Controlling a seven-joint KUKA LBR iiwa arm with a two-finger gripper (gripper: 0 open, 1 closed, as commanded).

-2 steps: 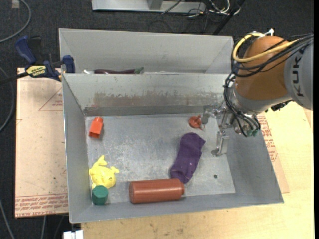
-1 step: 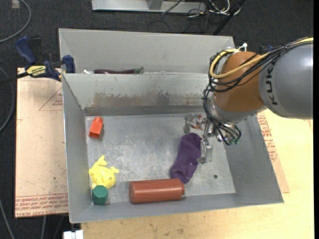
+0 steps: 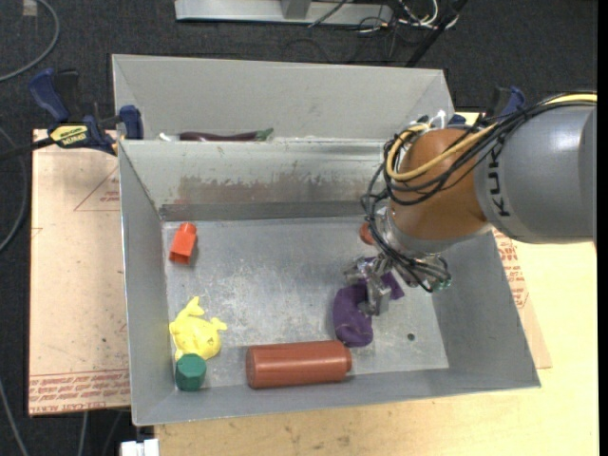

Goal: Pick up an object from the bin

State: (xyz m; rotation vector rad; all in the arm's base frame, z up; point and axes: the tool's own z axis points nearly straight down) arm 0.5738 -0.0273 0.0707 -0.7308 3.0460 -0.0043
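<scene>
Objects at the left, an orange block (image 3: 182,242), a yellow soft toy (image 3: 197,331) and a small green peg (image 3: 190,371), lie well clear. Along the near wall, a red-brown cylinder (image 3: 297,365) lies just beside the purple floppy lump (image 3: 351,319). The lump sits right of centre, with the end effector (image 3: 378,288) over its far right end; whether that is clenched or released, I cannot tell. A shallow pinch on that edge could let the lump slip out or shove it against the cylinder.
</scene>
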